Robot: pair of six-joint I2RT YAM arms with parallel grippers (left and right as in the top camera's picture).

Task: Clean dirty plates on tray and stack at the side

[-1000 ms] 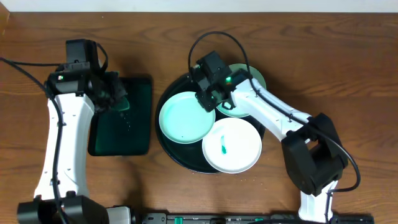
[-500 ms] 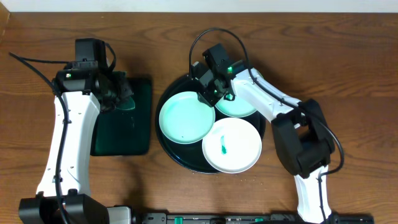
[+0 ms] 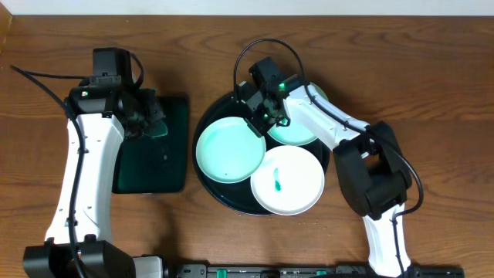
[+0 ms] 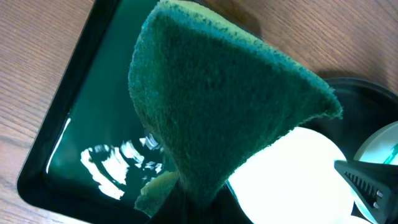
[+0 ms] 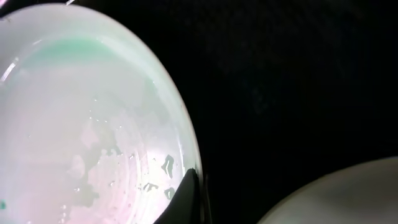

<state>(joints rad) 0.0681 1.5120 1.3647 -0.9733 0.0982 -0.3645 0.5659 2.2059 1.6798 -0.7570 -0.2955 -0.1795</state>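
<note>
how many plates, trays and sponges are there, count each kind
plates: 3 (left mint plate, right mint plate, white plate)
trays: 2 (round black tray, green rectangular tray)
sponges: 1 (green sponge)
total: 6

**Wooden table with two trays**

The table [image 3: 432,93] is brown wood with the grain running left to right, and its top fills most of the overhead view. Two things lie directly on it. A dark green rectangular tray [image 3: 154,185] sits in the left half, about midway between the far and near edges, with its long side running far to near and liquid glinting inside. Just beside it, toward the centre and right, lies a round black tray [image 3: 222,198]. The two rims are close but apart.
</note>
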